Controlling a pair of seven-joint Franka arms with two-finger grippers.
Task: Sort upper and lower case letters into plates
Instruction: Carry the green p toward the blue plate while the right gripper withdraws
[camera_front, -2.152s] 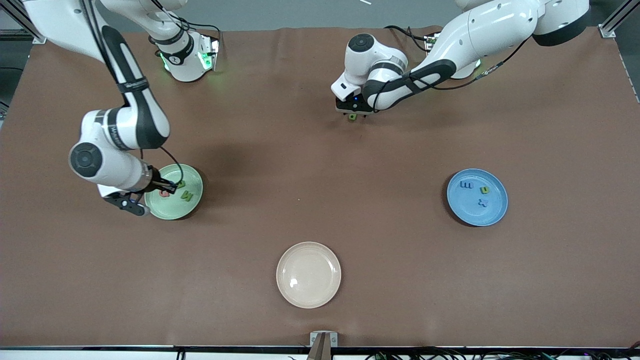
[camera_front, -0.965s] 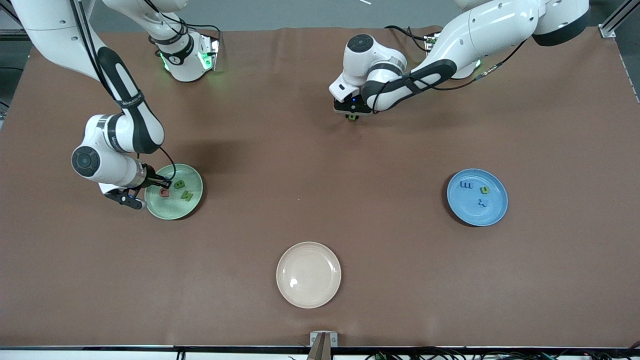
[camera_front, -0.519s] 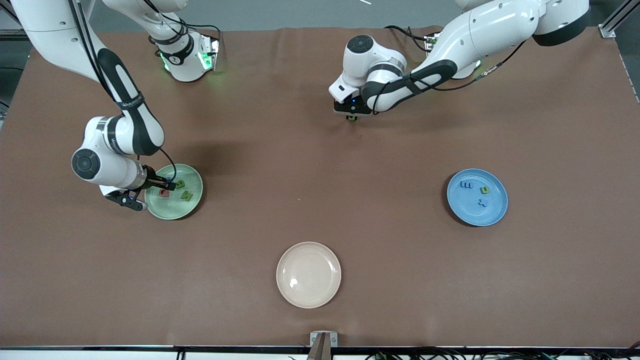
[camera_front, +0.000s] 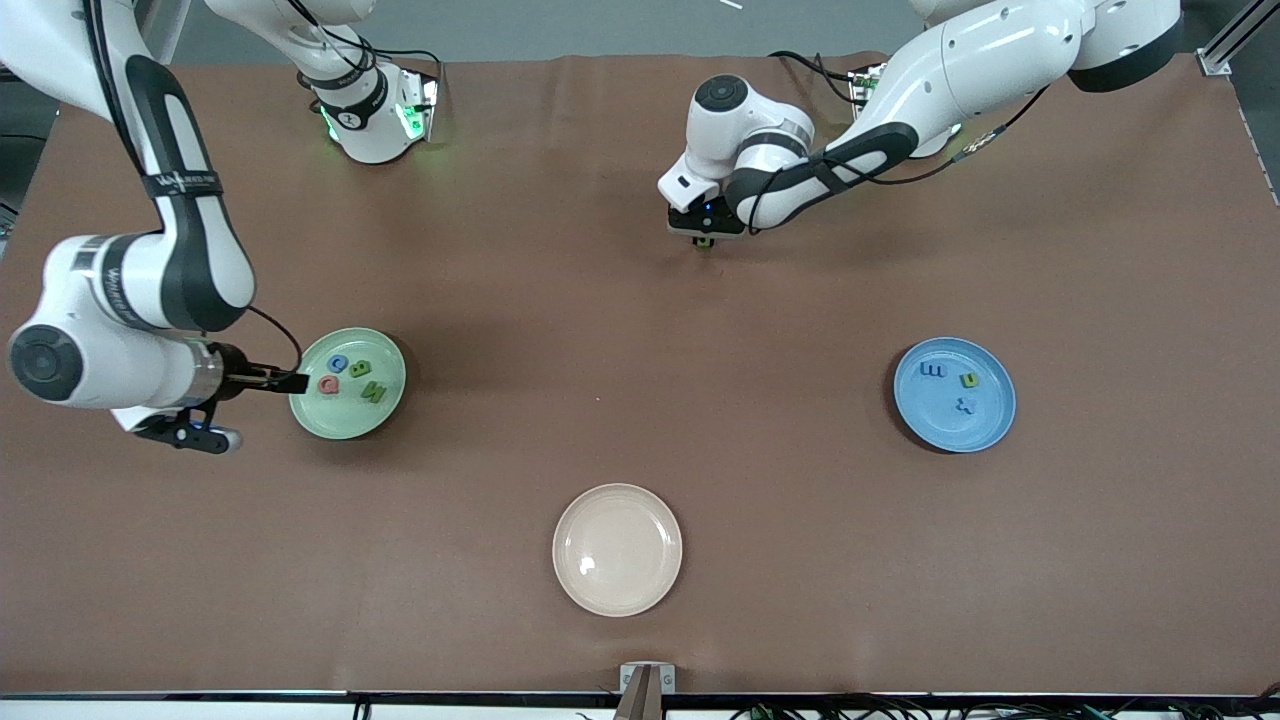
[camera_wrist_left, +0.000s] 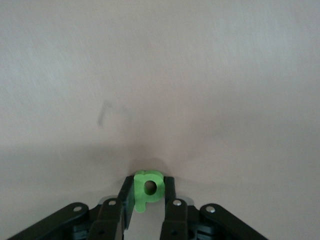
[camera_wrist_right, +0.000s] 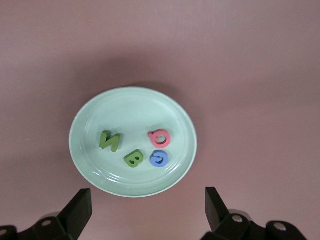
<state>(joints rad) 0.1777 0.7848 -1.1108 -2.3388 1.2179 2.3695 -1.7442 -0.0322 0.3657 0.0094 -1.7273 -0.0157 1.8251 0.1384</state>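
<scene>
Mint plate (camera_wrist_right: 90, 165) holds letters N (camera_wrist_right: 109, 141), B (camera_wrist_right: 133, 159), Q (camera_wrist_right: 159, 137), G (camera_wrist_right: 159, 159).

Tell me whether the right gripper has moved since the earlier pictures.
Yes. The right gripper, open, has backed off the green plate toward the right arm's end of the table, leaving the blue letter in it.

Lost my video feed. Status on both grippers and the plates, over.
Left gripper shut on green letter, low over bare table. Right gripper open, beside mint green plate: four letters in. Blue plate: three. Nothing in the way.
</scene>
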